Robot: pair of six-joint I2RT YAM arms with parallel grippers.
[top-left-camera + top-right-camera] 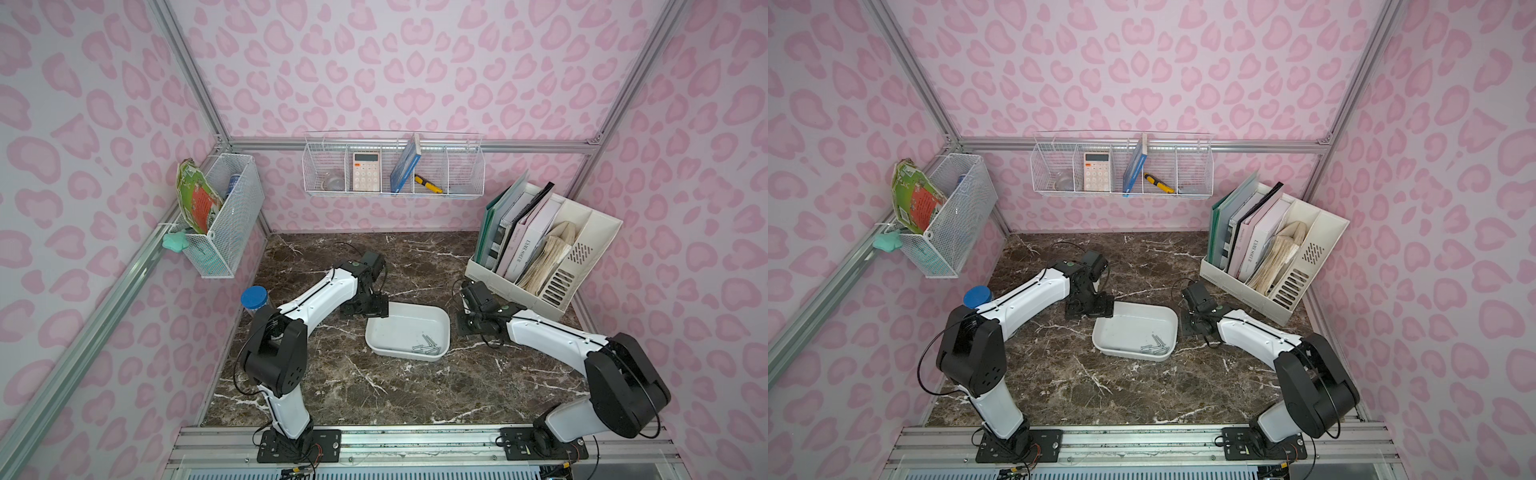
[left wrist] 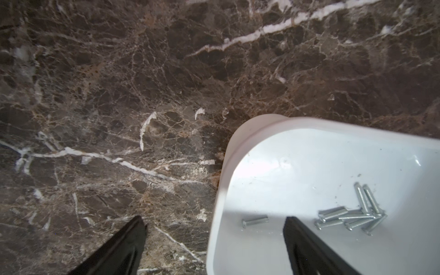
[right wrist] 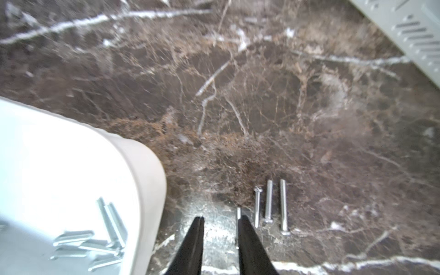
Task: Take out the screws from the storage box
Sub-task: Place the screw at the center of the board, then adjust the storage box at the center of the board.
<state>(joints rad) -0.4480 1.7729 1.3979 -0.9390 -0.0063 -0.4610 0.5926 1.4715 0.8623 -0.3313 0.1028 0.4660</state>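
The storage box [image 1: 399, 328] [image 1: 1133, 328] is a shallow white tray in the middle of the marble table. Several silver screws [image 1: 426, 345] [image 2: 352, 214] lie heaped in its near right corner, and one lone screw [image 2: 254, 221] lies apart from them. My left gripper [image 2: 214, 218] is open and straddles the tray's far left wall, one finger outside and one inside. My right gripper [image 3: 221, 217] hangs low over the table just right of the tray, jaws apart. A screw [image 3: 238, 213] lies along the inner face of one finger. Three more screws [image 3: 269, 202] lie in a row beside it.
A cream file organiser [image 1: 582, 257] with books stands at the back right, close behind the right arm. A jar with a blue lid [image 1: 254, 297] stands at the table's left edge. White wire baskets hang on the back wall [image 1: 395, 166] and the left wall [image 1: 224, 224].
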